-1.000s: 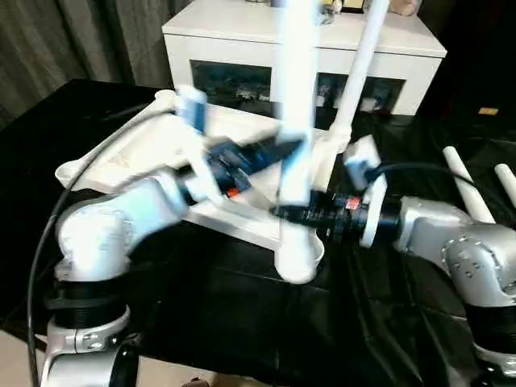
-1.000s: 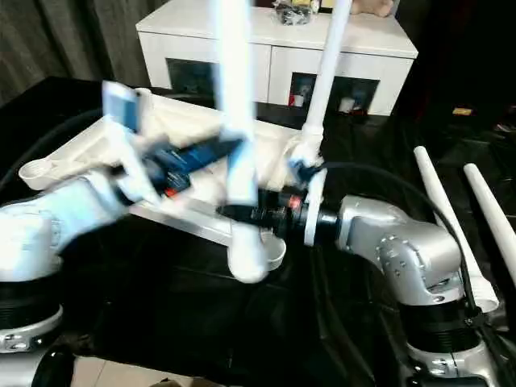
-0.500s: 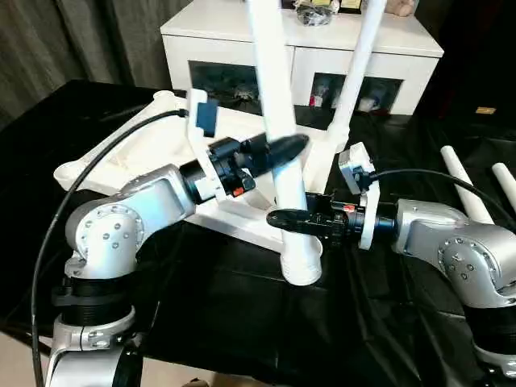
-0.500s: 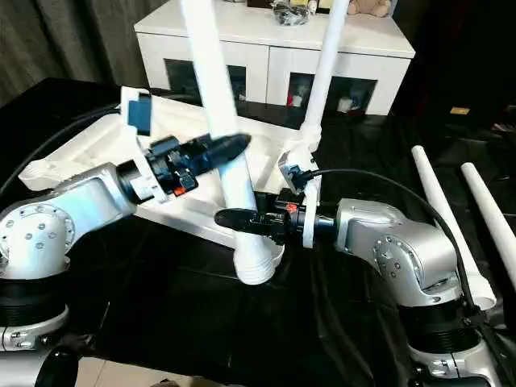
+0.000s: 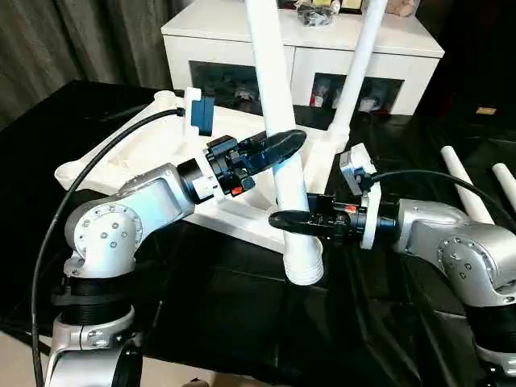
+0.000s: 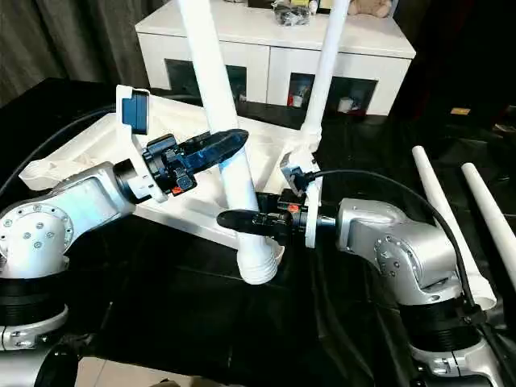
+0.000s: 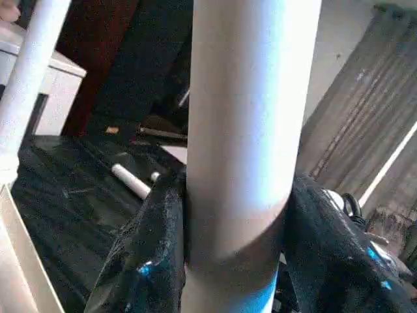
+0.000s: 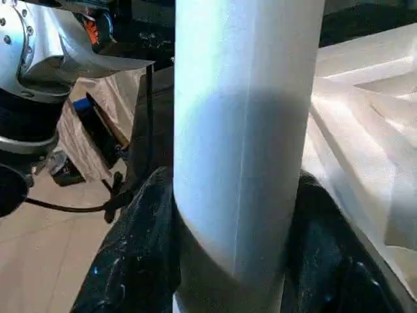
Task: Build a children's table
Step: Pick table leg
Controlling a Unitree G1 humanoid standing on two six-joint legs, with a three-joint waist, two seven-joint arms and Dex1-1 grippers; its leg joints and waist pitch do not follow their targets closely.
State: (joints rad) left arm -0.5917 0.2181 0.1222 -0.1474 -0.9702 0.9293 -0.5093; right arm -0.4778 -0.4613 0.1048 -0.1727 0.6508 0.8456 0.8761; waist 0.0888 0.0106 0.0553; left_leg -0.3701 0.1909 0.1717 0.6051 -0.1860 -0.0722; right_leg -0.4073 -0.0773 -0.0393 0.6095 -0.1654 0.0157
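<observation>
Both tools are clenched on the same leg (image 5: pixel 274 89), a long smooth white plastic tube, slightly tapered, w/ its long axis near vertical and tilted a bit. Left tool (image 5: pixel 278 147) grips it higher up, right tool (image 5: pixel 292 219) lower, just above the leg's wide ribbed end (image 5: pixel 305 270). Wrist views confirm: black fingers (image 7: pixel 153 254) of the left tool and fingers (image 8: pixel 140 261) of the right tool press either side of the tube. That bottom end sits at the table top's (image 5: pixel 145 153) near corner socket, near the worktop's (image 5: pixel 201 314) middle; can't tell if it's fully seated or just resting on the rim. Key relation: socket lies straight below the right tool, so the nxt move, as I judge it, is a push down along the leg's own axis, right arm nearer the joint doing the press, left arm steadying the tilt. Table top is white moulded plastic, upside down, ribbed underside up w/ rounded corner sockets, lying across the worktop's middle toward the far edge. A second leg (image 6: pixel 322 72) already stands upright in the far socket. Two more legs (image 6: pixel 439 218) lie loose near the worktop's right edge, well apart from both tools. Worktop cover is glossy black, wrinkled. White cabinet (image 5: pixel 403 48) stands beyond the far edge.
</observation>
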